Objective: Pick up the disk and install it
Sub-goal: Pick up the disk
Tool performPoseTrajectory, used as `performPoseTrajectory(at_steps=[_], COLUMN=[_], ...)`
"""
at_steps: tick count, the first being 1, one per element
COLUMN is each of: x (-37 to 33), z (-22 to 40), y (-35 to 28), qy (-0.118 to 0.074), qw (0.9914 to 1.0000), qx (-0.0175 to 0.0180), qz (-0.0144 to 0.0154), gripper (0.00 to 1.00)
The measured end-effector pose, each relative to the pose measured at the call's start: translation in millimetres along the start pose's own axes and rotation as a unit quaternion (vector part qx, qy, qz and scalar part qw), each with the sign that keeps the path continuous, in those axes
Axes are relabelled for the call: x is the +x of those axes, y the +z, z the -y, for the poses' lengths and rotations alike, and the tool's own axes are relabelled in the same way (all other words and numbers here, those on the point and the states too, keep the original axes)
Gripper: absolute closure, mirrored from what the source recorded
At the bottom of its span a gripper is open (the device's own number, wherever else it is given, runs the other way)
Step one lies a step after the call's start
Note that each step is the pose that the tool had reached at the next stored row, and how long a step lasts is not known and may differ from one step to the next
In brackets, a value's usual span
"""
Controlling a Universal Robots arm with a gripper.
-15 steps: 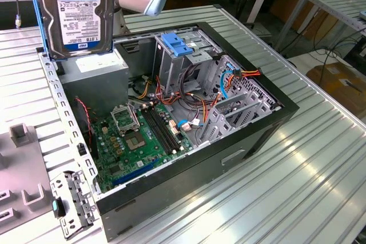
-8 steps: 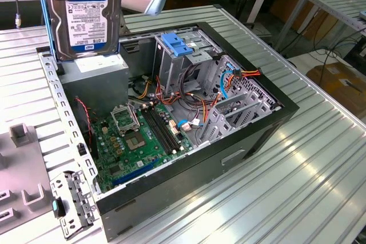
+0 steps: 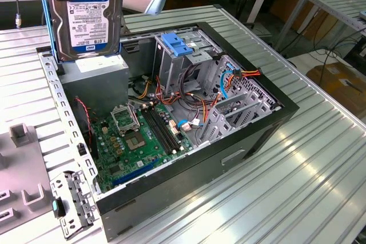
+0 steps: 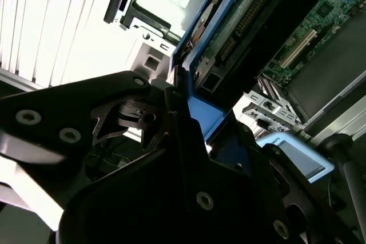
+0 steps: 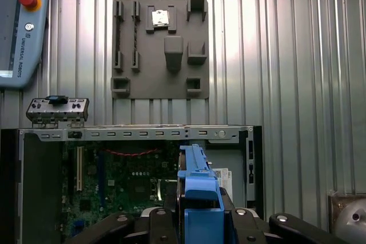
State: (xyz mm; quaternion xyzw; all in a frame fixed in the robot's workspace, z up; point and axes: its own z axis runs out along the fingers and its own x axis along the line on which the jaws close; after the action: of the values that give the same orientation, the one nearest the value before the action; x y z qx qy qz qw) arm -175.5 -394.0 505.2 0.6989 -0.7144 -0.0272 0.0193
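Note:
The disk (image 3: pixel 86 12), a silver-grey hard drive with a white-and-blue label and blue rails, hangs upright above the open computer case (image 3: pixel 171 190), over the grey power-supply box (image 3: pixel 97 81) at the exterior view's left. My gripper (image 5: pixel 199 212) is shut on the disk, its black fingers (image 4: pixel 171 141) clamped on the blue rail (image 5: pixel 197 170). The second wrist view shows the drive's underside (image 4: pixel 240 27) edge-on. The metal drive cage with a blue handle (image 3: pixel 178 44) stands deeper in the case, to the exterior view's right of the disk.
The motherboard (image 3: pixel 137 141) and loose cables (image 3: pixel 229 81) lie in the case. A grey fixture plate (image 5: pixel 160 44), a teach pendant (image 5: pixel 20 27) and a small port bracket (image 5: pixel 57 110) rest on the ribbed metal table (image 3: pixel 297 164).

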Motion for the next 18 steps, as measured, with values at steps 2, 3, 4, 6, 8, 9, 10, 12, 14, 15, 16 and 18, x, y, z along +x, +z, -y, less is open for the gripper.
performPoseTrajectory(at_steps=[2,3,4,6,8,9,10,12,14,15,16,18], x=[0.1,0.1,0.1,0.2,0.2,0.2,0.2,0.2,0.1,0.1,0.2,0.1], z=[0.0,0.0,0.0,0.0,0.0,0.0,0.0,0.0,0.1,0.1,0.0,0.2], y=[0.0,0.0,0.0,0.0,-0.1,0.0,0.0,0.2,0.2,0.3,0.2,0.2], qy=[0.0,0.0,0.0,0.0,0.0,0.0,0.0,0.0,0.0,0.0,0.0,0.0], qw=[1.0,1.0,1.0,1.0,1.0,0.99999,0.99997,0.9996,0.99952,0.99951,0.99951,0.99951], qx=[0.0,0.0,0.0,0.0001,0.0017,0.0047,0.0082,0.0284,0.0311,0.0312,0.0313,0.0314], qz=[0.0,0.0,0.0,-0.0002,-0.0004,-0.0005,-0.0005,-0.0001,-0.0001,0.0,-0.0001,-0.0001], gripper=[0.63,0.63,0.63,0.63,0.63,0.63,0.63,0.63,0.63,0.63,0.63,0.63])
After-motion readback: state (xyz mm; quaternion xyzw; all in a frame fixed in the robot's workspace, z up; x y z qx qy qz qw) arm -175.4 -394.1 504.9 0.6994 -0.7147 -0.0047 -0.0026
